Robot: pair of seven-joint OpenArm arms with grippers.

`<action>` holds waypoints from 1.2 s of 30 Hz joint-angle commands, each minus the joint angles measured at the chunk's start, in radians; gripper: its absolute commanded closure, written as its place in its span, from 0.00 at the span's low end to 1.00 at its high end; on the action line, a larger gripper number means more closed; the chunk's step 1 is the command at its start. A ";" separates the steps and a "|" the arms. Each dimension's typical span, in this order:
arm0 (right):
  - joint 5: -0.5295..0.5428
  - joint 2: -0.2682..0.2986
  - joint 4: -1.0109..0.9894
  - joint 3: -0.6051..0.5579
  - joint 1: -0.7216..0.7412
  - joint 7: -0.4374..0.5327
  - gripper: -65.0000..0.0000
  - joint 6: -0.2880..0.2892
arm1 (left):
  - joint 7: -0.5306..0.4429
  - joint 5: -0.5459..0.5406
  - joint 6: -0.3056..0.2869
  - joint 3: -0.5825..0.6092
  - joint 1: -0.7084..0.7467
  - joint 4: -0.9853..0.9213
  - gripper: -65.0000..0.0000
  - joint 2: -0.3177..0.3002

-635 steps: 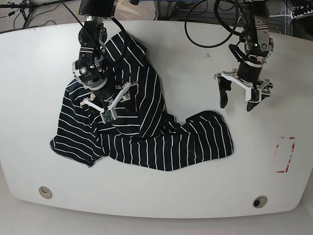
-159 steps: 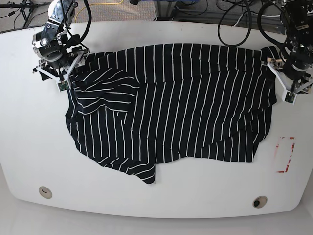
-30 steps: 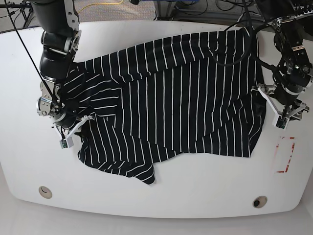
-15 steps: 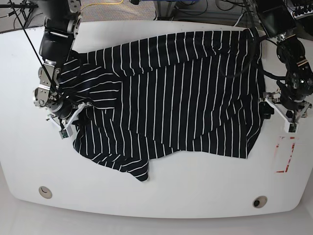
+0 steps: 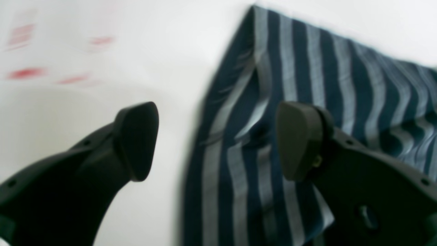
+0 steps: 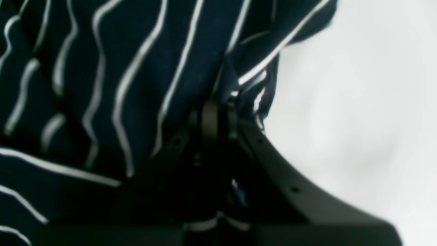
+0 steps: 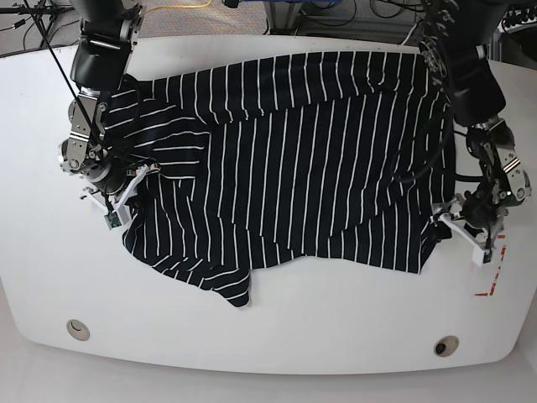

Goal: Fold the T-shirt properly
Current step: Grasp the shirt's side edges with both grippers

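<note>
Bright even light; blurred, soft wrist views.

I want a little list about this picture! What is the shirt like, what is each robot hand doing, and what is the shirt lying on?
shirt: black T-shirt with thin white stripes, spread out but wrinkly, one part folded over near the right gripper
lying on: white table
left gripper: open, one finger over the shirt's edge, the other over bare table, holding nothing
right gripper: shut, pinching the shirt's edge
red marks: on the table beside the left gripper
</note>
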 commanded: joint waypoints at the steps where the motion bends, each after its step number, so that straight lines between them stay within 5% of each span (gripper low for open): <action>1: 0.010 0.005 0.020 0.001 0.017 0.021 1.00 0.002 | -0.026 -0.008 -0.001 -0.001 -0.058 -0.061 0.22 -0.013; 11: 0.010 -0.001 0.020 0.001 0.017 0.021 1.00 0.002 | -0.095 -0.007 0.016 0.000 -0.153 -0.245 0.22 0.025; 22: 0.010 -0.001 0.022 0.001 0.019 0.021 1.00 0.002 | -0.096 -0.011 0.039 0.146 -0.148 -0.256 0.22 0.031; 36: 0.012 -0.001 0.022 0.001 0.016 0.021 1.00 0.002 | -0.084 -0.013 0.033 0.155 -0.121 -0.244 0.23 0.067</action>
